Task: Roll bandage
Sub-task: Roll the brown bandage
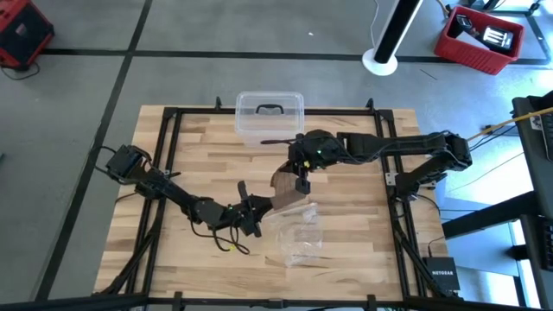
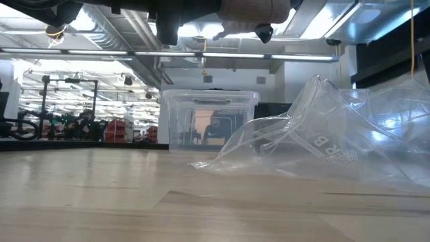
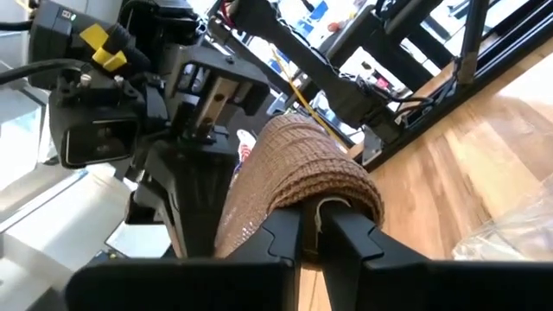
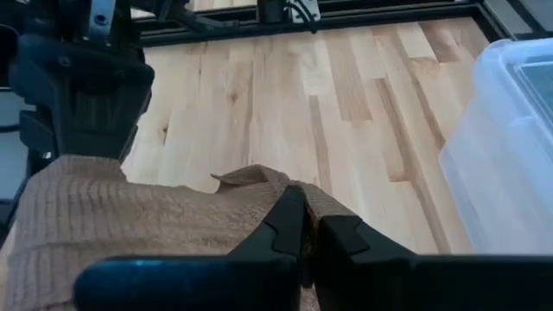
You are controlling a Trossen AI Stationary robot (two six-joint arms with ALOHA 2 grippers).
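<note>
Bandage [image 1: 283,188], a dull brown ribbed strip, hangs between two robot grippers above the middle of the wooden worktop [image 1: 199,147], just in front of a clear plastic box [image 1: 270,117] with a dark handle. The left gripper [image 1: 262,206], reaching in from the near-left side of the box, has its jaws clamped on one end of the fabric, which drapes over them in a fold. The right gripper [image 1: 301,183], extended from the right side of the box, has its jaws pressed together on the opposite end, with the cloth bunched around them. A crinkled clear plastic bag [image 1: 298,235] lies on the worktop nearer the front edge than the box, just below the bandage and beside the left gripper.
</note>
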